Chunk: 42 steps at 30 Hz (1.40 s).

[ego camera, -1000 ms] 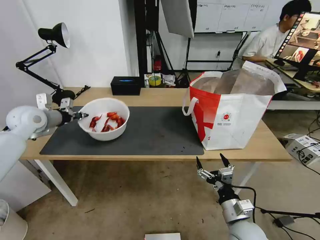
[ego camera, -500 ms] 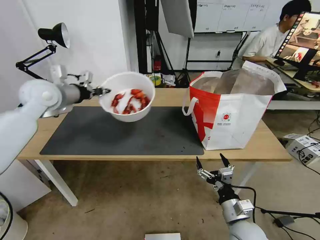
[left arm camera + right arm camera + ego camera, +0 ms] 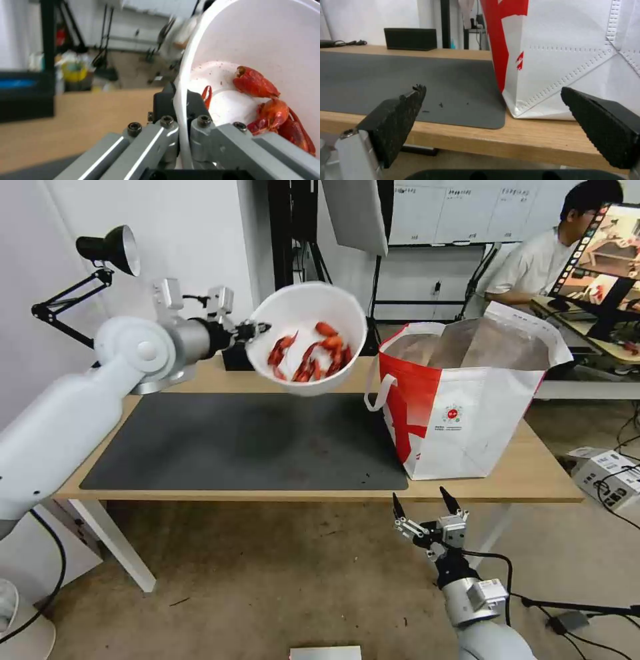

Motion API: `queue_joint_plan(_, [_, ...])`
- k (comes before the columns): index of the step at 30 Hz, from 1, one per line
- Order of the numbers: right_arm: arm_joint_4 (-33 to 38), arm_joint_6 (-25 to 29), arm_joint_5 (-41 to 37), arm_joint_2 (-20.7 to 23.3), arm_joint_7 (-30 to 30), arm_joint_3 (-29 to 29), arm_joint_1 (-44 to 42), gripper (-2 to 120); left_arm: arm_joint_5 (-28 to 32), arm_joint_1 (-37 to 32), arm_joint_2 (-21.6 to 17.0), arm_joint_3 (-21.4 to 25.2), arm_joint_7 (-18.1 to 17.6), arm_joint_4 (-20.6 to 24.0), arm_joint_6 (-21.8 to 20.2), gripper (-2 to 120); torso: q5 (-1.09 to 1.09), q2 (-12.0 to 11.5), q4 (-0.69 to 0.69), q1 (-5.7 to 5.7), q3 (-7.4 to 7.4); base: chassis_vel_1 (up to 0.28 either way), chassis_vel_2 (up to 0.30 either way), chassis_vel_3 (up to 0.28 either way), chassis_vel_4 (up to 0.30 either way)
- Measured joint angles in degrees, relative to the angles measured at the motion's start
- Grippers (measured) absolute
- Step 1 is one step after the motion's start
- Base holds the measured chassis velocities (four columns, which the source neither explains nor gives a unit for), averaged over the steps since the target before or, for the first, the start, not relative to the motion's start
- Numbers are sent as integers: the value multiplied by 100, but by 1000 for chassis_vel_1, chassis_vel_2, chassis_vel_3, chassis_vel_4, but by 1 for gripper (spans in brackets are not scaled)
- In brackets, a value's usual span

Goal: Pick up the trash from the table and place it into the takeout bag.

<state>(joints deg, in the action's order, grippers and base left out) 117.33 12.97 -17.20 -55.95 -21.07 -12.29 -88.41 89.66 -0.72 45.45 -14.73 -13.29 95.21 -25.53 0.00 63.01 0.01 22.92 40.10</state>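
Table: light wood desk (image 3: 313,375) with a dark grey mat (image 3: 247,440) over most of its top; a black tissue box (image 3: 410,39) sits at the far edge.
Left gripper: the left gripper (image 3: 257,329) is raised above the far side of the mat, fingers (image 3: 165,105) pinched on the rim of the white bowl (image 3: 308,335), one inside and one outside.
Bowl: held clear of the table, tilted, with red crayfish shells (image 3: 310,357) lying against its lower inner wall; it hangs between the gripper and the takeout bag.
Takeout bag: the red-and-white takeout bag (image 3: 467,417) stands upright and open on the table, just beyond the bowl on the side away from the left gripper.
Right gripper: the right gripper (image 3: 427,508) waits in front of the near table edge, fingers spread, holding nothing; the bag's lower corner is just past its fingertips.
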Motion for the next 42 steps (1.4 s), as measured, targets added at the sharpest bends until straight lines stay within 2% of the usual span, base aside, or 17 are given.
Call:
queue_joint_plan(5, [0, 0, 0, 0, 0, 0, 0, 100, 48, 232, 300, -161, -21, -13, 277, 0, 1, 1, -1, 0, -1, 0, 0, 0, 0])
queue_joint_plan(8, [0, 0, 0, 0, 0, 0, 0, 100, 45, 393, 677, -274, -239, -154, 382, 0, 2, 1, -1, 0, 0, 0, 0, 0, 0])
queue_joint_plan(9, [0, 0, 0, 0, 0, 0, 0, 100, 45, 393, 677, -274, -239, -154, 382, 0, 2, 1, -1, 0, 0, 0, 0, 0, 0])
queue_joint_plan(11, [0, 0, 0, 0, 0, 0, 0, 100, -45, 455, 996, -369, -449, -313, 465, 0, 1, 1, 0, 0, 0, 0, 0, 0, 0])
queue_joint_plan(12, [0, 0, 0, 0, 0, 0, 0, 100, -45, 455, 996, -369, -449, -313, 465, 0, 1, 1, 0, 0, 0, 0, 0, 0, 0])
queue_joint_plan(15, [0, 0, 0, 0, 0, 0, 0, 100, -144, 501, 1405, -435, -712, -493, 551, 0, 1, 1, -1, 0, 0, 0, 0, 0, 0])
queue_joint_plan(17, [0, 0, 0, 0, 0, 0, 0, 100, -173, 516, 1495, -453, -771, -543, 570, 0, 1, 1, -1, 0, 0, 0, 0, 0, 0])
queue_joint_plan(18, [0, 0, 0, 0, 0, 0, 0, 100, -224, 552, 1669, -496, -870, -644, 600, 0, 1, 1, -2, 0, 0, 0, 0, 0, 0])
queue_joint_plan(19, [0, 0, 0, 0, 0, 0, 0, 100, -224, 552, 1669, -496, -870, -644, 600, 0, 1, 1, -2, 0, 0, 0, 0, 0, 0])
queue_joint_plan(22, [0, 0, 0, 0, 0, 0, 0, 100, -321, 704, 2178, -613, -1075, -1035, 690, 0, 2, 1, -1, 0, 0, 0, 0, 0, 0])
queue_joint_plan(23, [0, 0, 0, 0, 0, 0, 0, 100, -321, 704, 2178, -613, -1075, -1035, 690, 0, 2, 1, -1, 0, 0, 0, 0, 0, 0])
queue_joint_plan(25, [0, 0, 0, 0, 0, 0, 0, 100, -380, 764, 2414, -694, -1215, -1262, 748, 0, 1, 1, -1, -1, 0, 0, 0, 0, 0])
queue_joint_plan(30, [0, 0, 0, 0, 0, 0, 0, 100, -581, 781, 2720, -857, -1409, -1561, 843, 0, 1, 0, -1, 0, 0, 0, 0, 0, 0])
queue_joint_plan(32, [0, 0, 0, 0, 0, 0, 0, 100, -766, 767, 2936, -975, -1689, -1744, 942, 0, 1, 1, -1, -1, 0, 0, 0, 0, 0])
queue_joint_plan(39, [0, 0, 0, 0, 0, 0, 0, 100, -1127, 711, 3283, -1069, -2187, -2021, 1196, 0, 1, 0, -1, 0, 0, 0, 0, 0, 0])
queue_joint_plan(42, [0, 0, 0, 0, 0, 0, 0, 100, -1261, 694, 3277, -1124, -2191, -2000, 1241, 0, 0, 1, -1, -1, 0, 0, 0, 0, 0])
